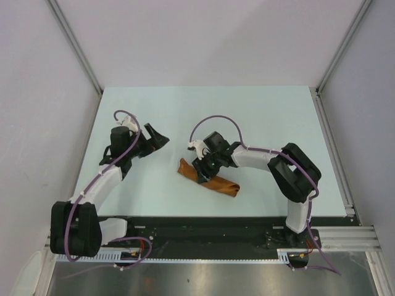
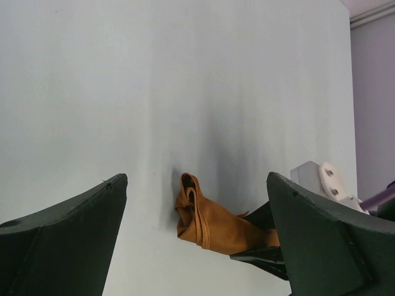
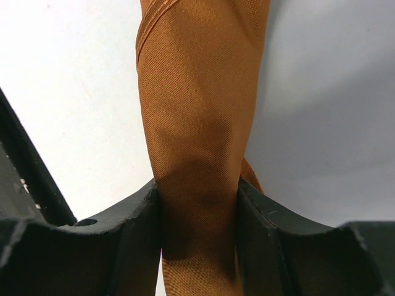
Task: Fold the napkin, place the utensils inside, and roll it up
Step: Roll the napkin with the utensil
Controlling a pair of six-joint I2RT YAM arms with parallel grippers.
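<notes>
The rust-brown napkin (image 1: 223,185) lies rolled into a slim bundle near the middle of the table. My right gripper (image 1: 201,169) is shut on it close to its left end. In the right wrist view the cloth (image 3: 197,111) fills the gap between the two dark fingers (image 3: 133,228) of that gripper (image 3: 199,194). My left gripper (image 1: 158,139) stands open to the left of the roll, apart from it. Its wrist view looks between its wide-spread jaws (image 2: 196,179) at the roll's curled end (image 2: 207,221). The utensils are hidden.
The pale green tabletop (image 1: 271,117) is walled in by white panels at the back and on both sides. A black rail (image 1: 203,231) with the arm bases runs along the near edge. The right arm's elbow (image 1: 296,172) bulges out to the right of the roll.
</notes>
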